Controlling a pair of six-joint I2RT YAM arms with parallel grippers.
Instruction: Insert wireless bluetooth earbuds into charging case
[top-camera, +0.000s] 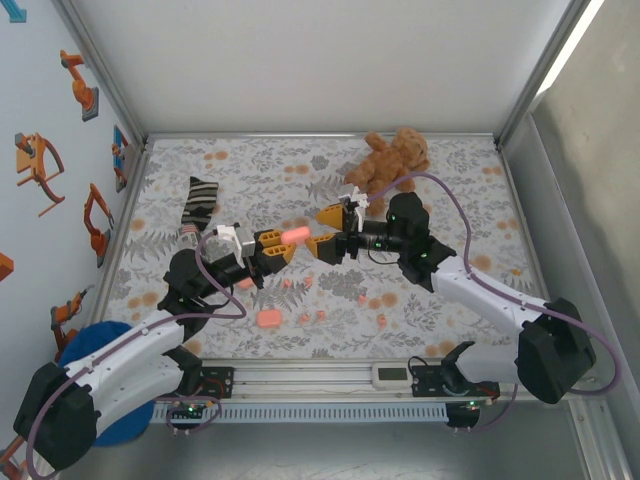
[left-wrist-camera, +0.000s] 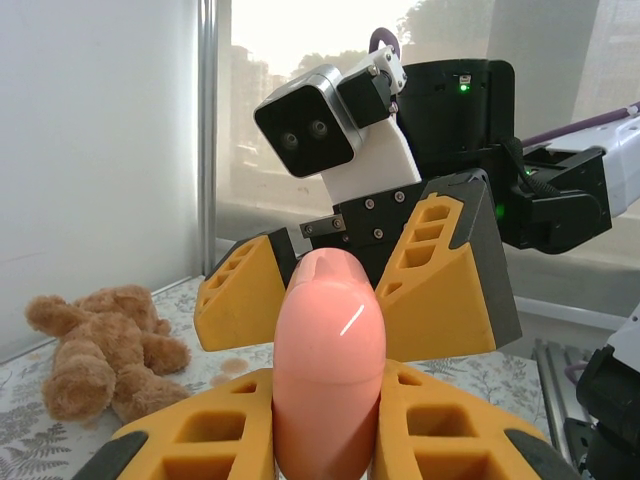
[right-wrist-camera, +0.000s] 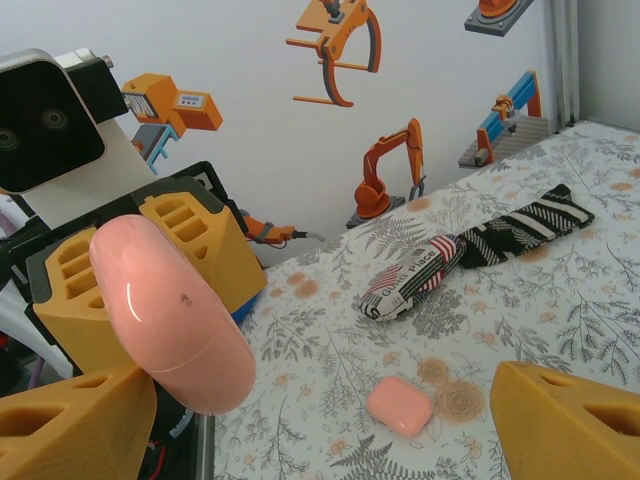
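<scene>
The flowered cloth (top-camera: 250, 170) covers the whole table, and both arms reach in over its middle to meet nose to nose. A teddy bear (top-camera: 390, 160) lies at the far edge and a striped sock (top-camera: 197, 205) off to the far left, neither part of the job. The left gripper (top-camera: 283, 243) is clamped on a pink charging case (top-camera: 297, 235), holding it up off the cloth with its rounded end toward the right gripper (top-camera: 325, 232), whose jaws stand wide apart on either side of that end, grasping nothing. The held case looks closed. A second case (top-camera: 268, 318) sits on the cloth nearer the bases, also closed. The earbuds (top-camera: 320, 316) lie scattered loose on the cloth around it. Judging from this, the task is barely begun: no bud is seated, the lid needs opening, every bud awaits picking
</scene>
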